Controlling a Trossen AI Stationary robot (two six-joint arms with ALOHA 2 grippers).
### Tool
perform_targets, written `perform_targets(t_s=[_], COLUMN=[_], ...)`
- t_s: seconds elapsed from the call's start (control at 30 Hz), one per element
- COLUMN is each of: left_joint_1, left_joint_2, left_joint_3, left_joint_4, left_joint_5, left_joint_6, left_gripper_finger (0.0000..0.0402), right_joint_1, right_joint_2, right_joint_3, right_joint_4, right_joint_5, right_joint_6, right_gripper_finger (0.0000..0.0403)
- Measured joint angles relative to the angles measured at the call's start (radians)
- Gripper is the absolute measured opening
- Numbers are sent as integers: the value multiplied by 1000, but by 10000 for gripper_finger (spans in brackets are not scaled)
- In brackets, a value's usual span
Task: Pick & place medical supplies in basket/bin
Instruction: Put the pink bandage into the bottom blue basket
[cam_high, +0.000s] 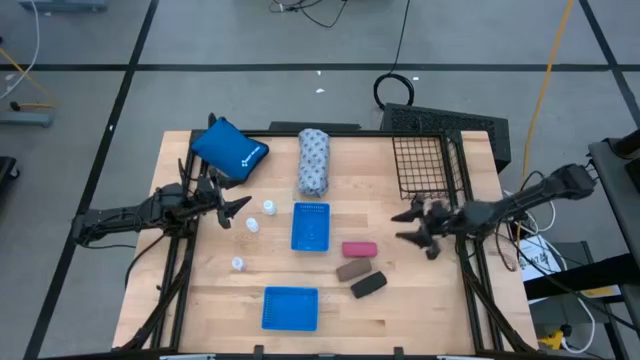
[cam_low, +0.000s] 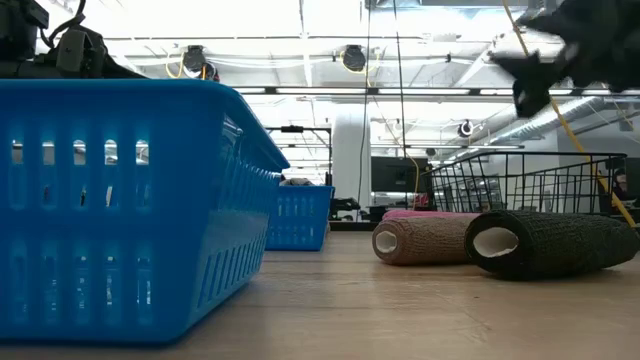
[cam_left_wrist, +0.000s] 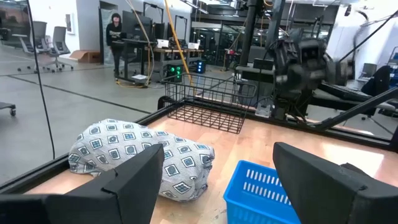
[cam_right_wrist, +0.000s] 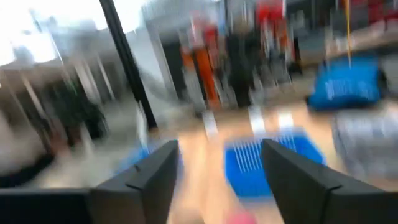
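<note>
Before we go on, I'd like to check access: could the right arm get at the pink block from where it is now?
Probably yes. The right gripper hangs open just beside the pink block, with bare table between them. The brown block lies close in front of it but not across the way.

We see two dark, slender jointed arms. The left gripper (cam_high: 237, 209) and right gripper (cam_high: 405, 226) end in black tapered fingers. Black cables trail the right arm.

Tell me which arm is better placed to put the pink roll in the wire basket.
Right, probably. The right gripper, open and empty, hangs between the pink roll and the wire basket. The left gripper sits across the table by the small white bottles.
</note>
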Motion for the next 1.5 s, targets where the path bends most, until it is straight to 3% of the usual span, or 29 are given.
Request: perform_targets(t_s=[0.17, 0.4, 0.73, 0.9, 1.1, 1.33, 1.5], left_joint_1=[0, 0, 0, 0, 0, 0, 0], left_joint_2=[0, 0, 0, 0, 0, 0, 0], left_joint_3=[0, 0, 0, 0, 0, 0, 0], left_joint_4=[10, 25, 34, 56, 76, 77, 90], left_joint_5=[0, -7, -7, -7, -6, -6, -9], left_joint_6=[0, 0, 7, 3, -13, -146, -266], left_gripper_finger=[305, 305, 306, 305, 306, 306, 305], right_joint_1=[0, -1, 0, -8, -12, -27, -60], right_joint_2=[265, 598, 878, 948, 953, 910, 903], right_joint_3=[107, 202, 289, 297, 297, 295, 295], right_joint_4=[-143, -177, -145, -115, -72, -2, 82], right_joint_5=[46, 73, -8, 2, 0, 52, 54], right_joint_6=[11, -8, -20, -19, -52, -153, -227], right_gripper_finger=[271, 279, 279, 267, 222, 162, 147])
